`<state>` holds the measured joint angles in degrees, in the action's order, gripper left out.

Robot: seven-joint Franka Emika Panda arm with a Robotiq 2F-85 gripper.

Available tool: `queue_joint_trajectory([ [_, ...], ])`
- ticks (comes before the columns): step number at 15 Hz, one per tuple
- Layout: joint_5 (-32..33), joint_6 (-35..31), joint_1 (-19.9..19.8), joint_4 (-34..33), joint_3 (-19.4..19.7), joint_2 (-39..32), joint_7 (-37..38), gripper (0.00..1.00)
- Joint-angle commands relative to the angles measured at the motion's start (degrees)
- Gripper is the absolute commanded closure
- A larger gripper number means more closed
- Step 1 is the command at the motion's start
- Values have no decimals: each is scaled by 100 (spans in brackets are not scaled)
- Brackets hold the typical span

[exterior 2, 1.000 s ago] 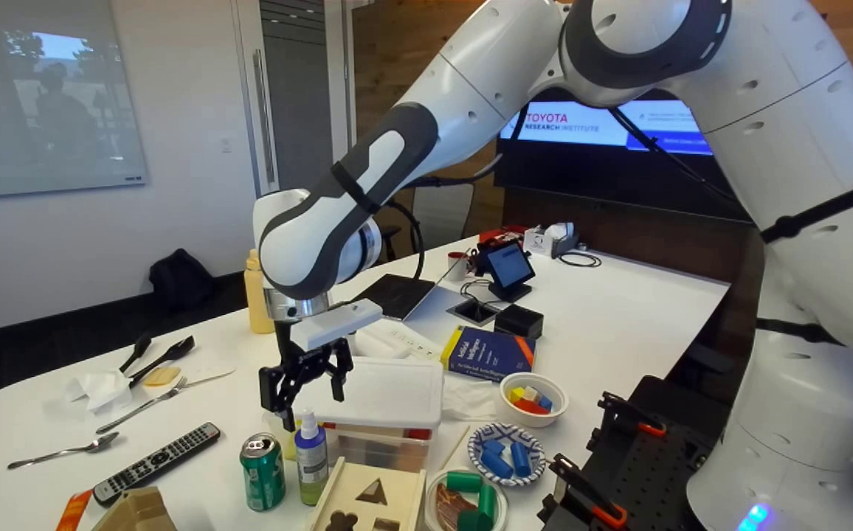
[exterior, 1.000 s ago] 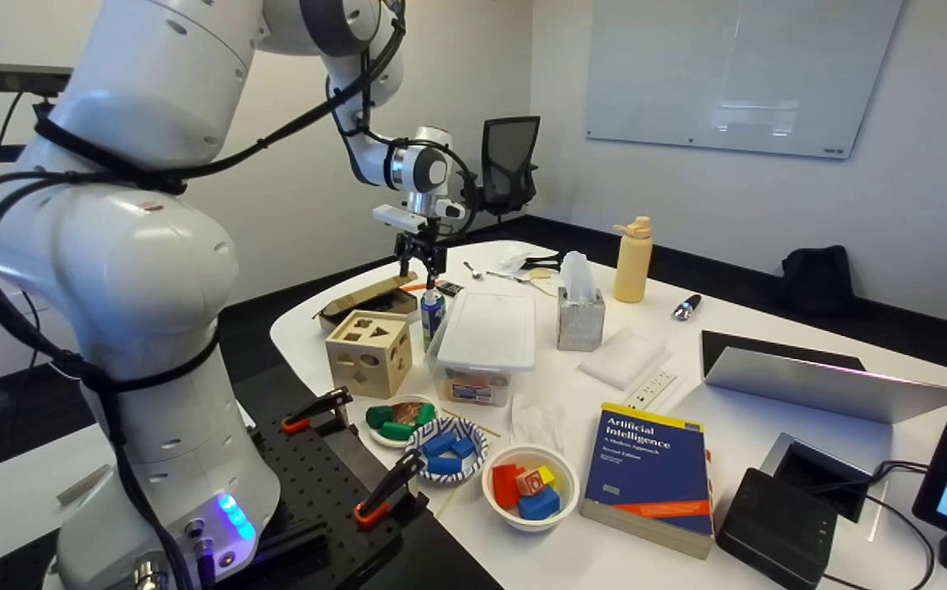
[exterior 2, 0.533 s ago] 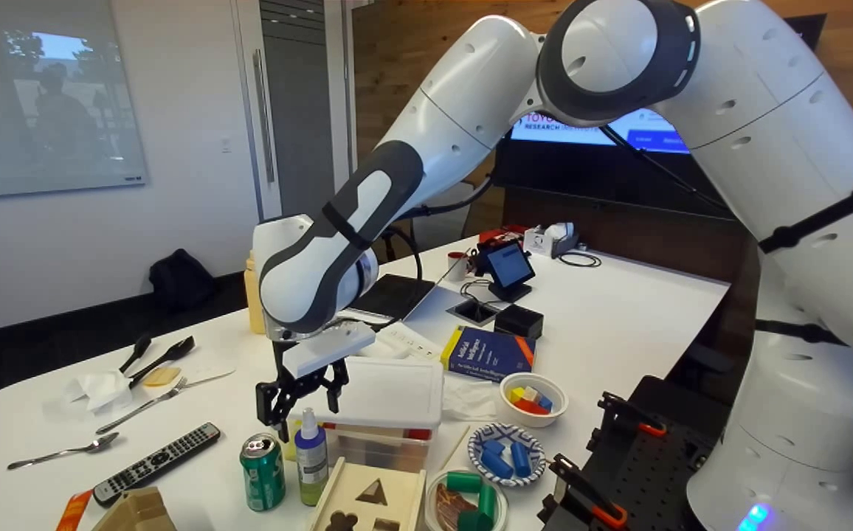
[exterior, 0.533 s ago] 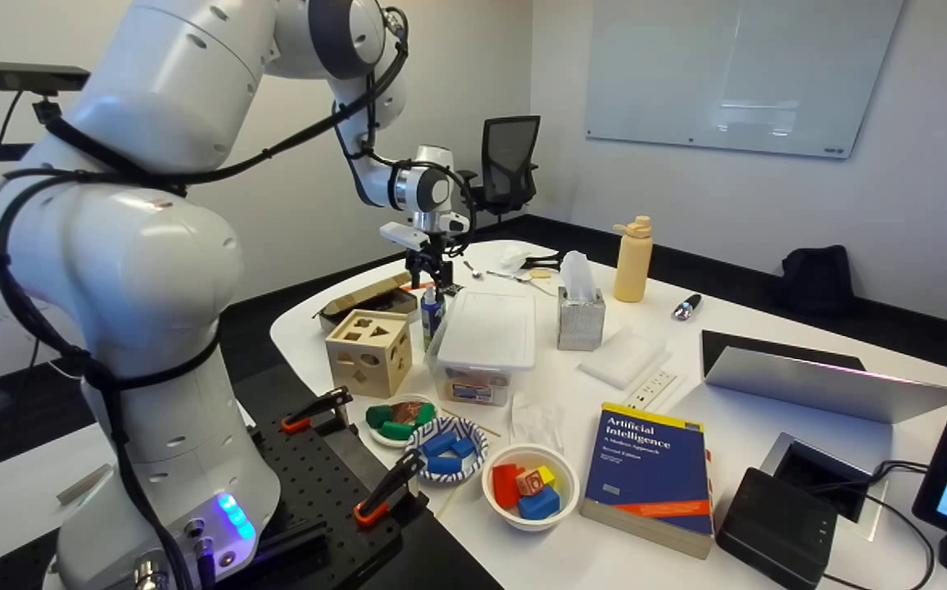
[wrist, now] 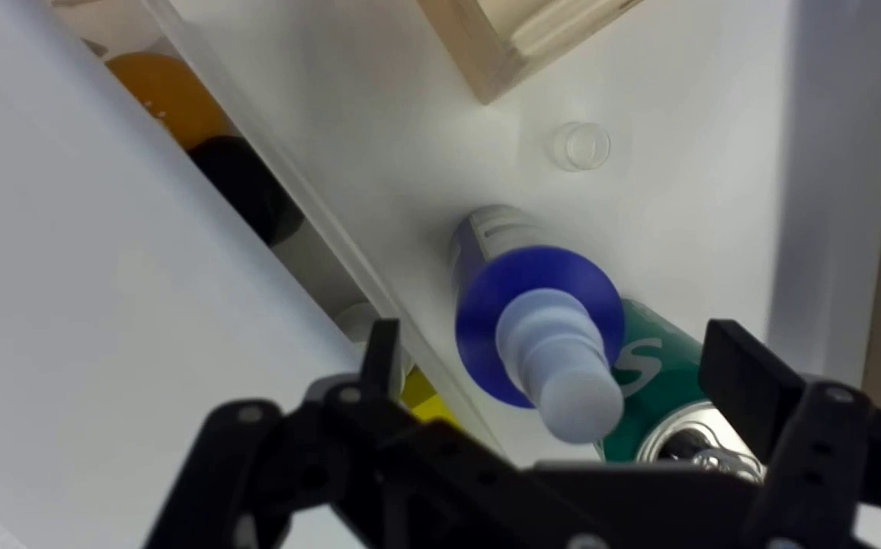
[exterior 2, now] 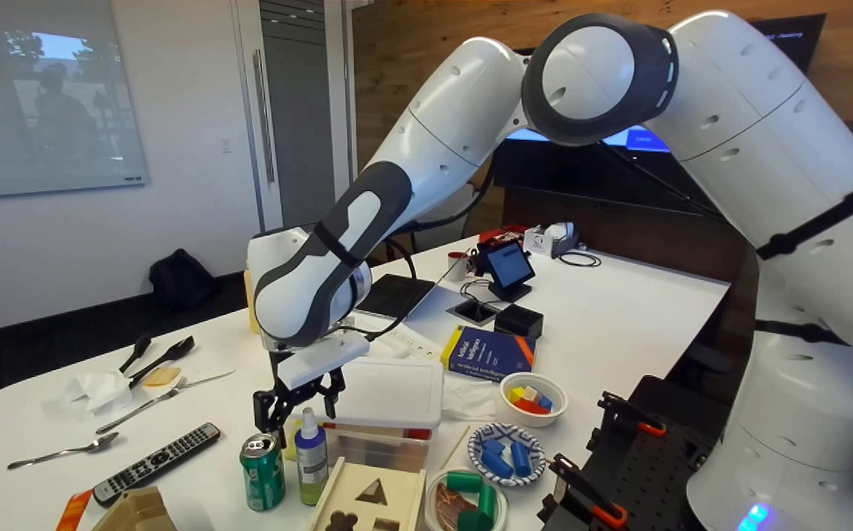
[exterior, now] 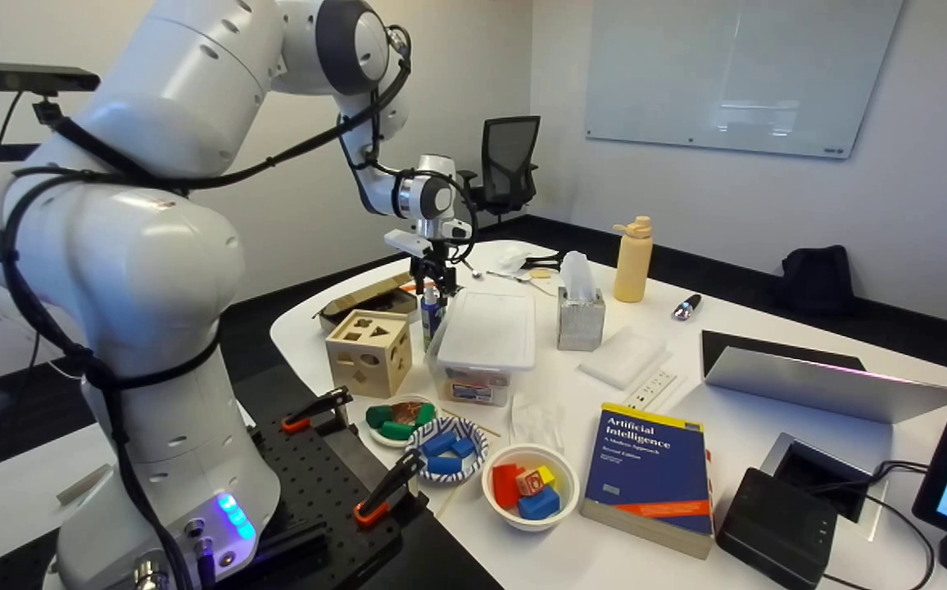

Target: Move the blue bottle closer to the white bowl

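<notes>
The bench (exterior 2: 618, 317) carries a lidded plastic box (exterior: 488, 329). The pincer (wrist: 559, 358) hangs near one end of it, jaws spread, holding nothing. The white bowl (exterior: 525, 457) sits well apart from the blue bottle (exterior 2: 312, 461), the box partly between them; the bottle stands upright, a green can (exterior 2: 263, 472) near it. This looks like lining up the grasp: next, lower, a jaw either side of the bottle's neck, and clench without nudging the can.
</notes>
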<state>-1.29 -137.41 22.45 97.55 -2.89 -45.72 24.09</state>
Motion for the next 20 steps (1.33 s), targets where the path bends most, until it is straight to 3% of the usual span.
queue_joint_trajectory([
  [1, 122, 87, 158, -220, 93, -130, 247, 25],
  [2, 148, 88, 191, -231, 122, -145, 282, 28],
  [7, 240, 69, 303, -231, 241, -205, 417, 66],
  [8, 254, 90, 313, -240, 255, -207, 431, 69],
  [14, 35, 146, 101, -109, 29, 36, 213, 69],
  [20, -566, 403, -463, 260, -456, 916, -248, 69],
])
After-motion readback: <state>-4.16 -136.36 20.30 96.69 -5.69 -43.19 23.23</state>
